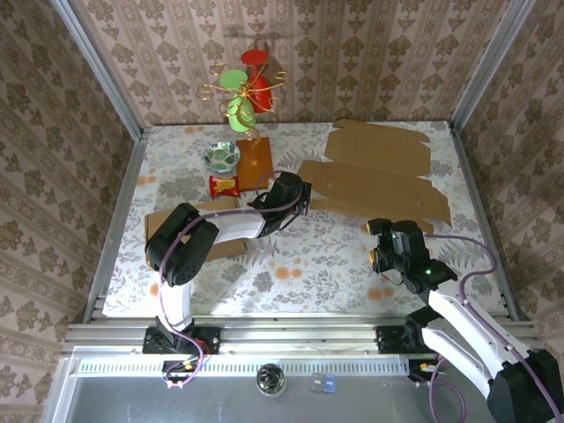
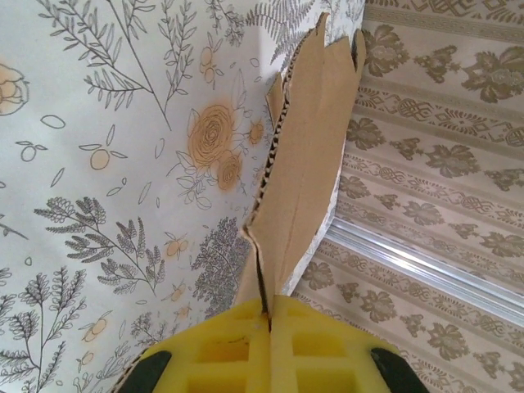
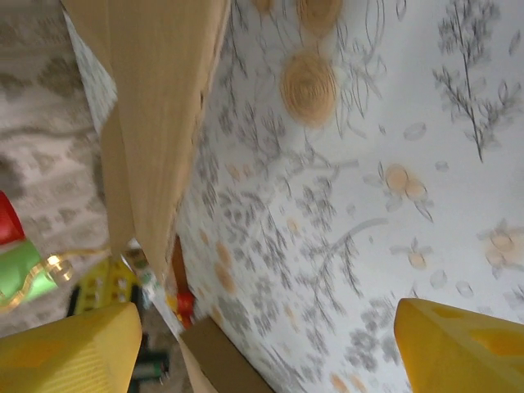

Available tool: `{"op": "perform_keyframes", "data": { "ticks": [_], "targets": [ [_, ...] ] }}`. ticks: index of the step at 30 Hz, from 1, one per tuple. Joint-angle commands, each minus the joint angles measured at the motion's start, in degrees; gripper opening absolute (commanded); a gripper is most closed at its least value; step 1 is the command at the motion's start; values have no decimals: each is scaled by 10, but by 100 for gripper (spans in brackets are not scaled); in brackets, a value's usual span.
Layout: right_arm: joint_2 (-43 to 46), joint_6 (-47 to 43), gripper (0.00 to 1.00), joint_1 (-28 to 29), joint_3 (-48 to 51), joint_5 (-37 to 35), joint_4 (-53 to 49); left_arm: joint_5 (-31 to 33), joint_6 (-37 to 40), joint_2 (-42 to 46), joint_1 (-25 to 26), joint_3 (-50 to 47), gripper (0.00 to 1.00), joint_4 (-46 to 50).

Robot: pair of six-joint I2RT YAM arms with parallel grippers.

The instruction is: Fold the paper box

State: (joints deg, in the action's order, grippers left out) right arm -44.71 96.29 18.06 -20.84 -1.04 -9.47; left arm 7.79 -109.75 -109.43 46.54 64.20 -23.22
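Left end effector (image 1: 291, 189) was pinched narrow on the left edge of the paper box (image 1: 379, 189), a flat cardboard sheet lying centre-right on the tabletop (image 1: 308, 264) — probably to raise a flap for folding. Right end effector (image 1: 388, 236) hung wide and empty just below the sheet's lower edge. Crease lines were hard to make out.

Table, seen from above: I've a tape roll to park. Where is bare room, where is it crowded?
Free: the near-centre tablecloth between the left arm and the right arm, on the near side of the flat cardboard. Crowded: back-left, around bowl, snack packet and ornament.
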Motion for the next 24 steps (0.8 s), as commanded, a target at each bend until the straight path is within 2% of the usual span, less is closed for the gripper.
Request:
{"op": "perform_keyframes", "data": {
  "ticks": [1,11,19,24],
  "targets": [
    [-26,23,83,2,17,-87,119,16,-20,18,6,-7,0,26],
    [-155,5,76,-7,18,-83,262,12,-28,30,12,-14,0,25],
    [-233,-26,67,-50,4,-52,334,8,-27,36,13,-14,0,25],
    [-268,-30,55,-75,1,-24,387,7,-26,38,13,-15,0,25]
  ]
}}
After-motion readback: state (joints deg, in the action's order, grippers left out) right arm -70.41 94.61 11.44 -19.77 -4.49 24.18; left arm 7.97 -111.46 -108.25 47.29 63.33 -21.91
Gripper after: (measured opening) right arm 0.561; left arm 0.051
